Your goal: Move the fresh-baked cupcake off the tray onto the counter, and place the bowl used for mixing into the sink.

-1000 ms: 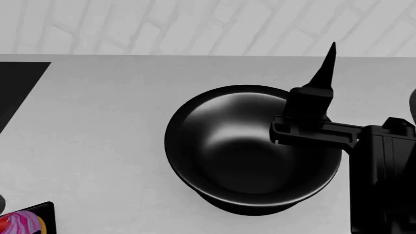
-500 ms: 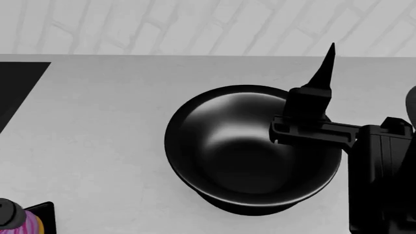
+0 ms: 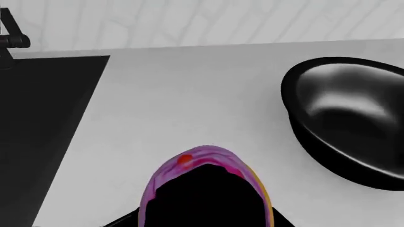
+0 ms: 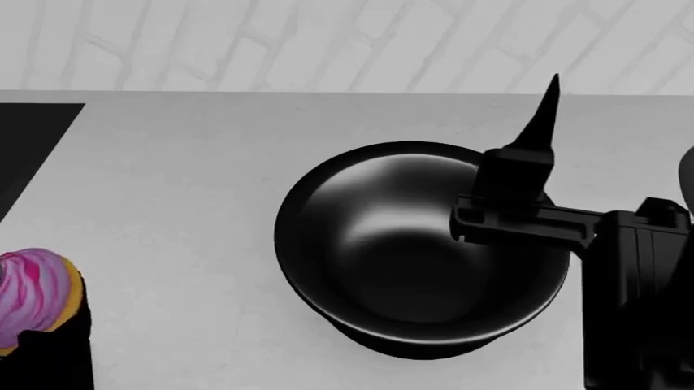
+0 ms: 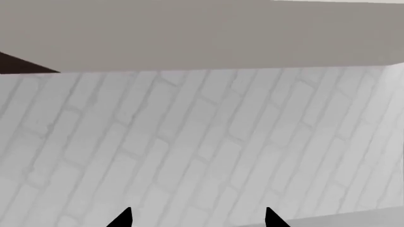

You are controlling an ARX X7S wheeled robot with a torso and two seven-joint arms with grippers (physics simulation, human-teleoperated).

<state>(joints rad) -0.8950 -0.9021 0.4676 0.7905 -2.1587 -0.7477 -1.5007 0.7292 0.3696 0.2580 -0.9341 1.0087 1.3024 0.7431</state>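
Across the whole scene stretches the counter (image 4: 174, 203), broad, smooth and matte white, backed by a pale brick-pattern wall (image 4: 325, 41). At its left edge lies the sink (image 3: 38, 142), a flat matte black rectangle with sharp straight sides, and a piece of the angular black faucet (image 3: 13, 41) shows at the sink's far corner. Toward the right side of the counter sits the bowl (image 4: 412, 252), big, round, glossy dark metal with a thin rim and soft highlights inside. The right gripper (image 5: 197, 218) hangs above the bowl's right rim, not touching it; its two pointed black fingertips (image 5: 123, 218) stand apart and aim at the wall, with nothing between them. Near the counter's front left corner is the cupcake (image 4: 38, 292), swirled pink-purple frosting over a golden cake rim, with a red cherry (image 3: 185, 160) on top, well apart from the bowl. A black mass directly against it covers its lower half in both views; this is the left gripper, clamped on the cupcake.
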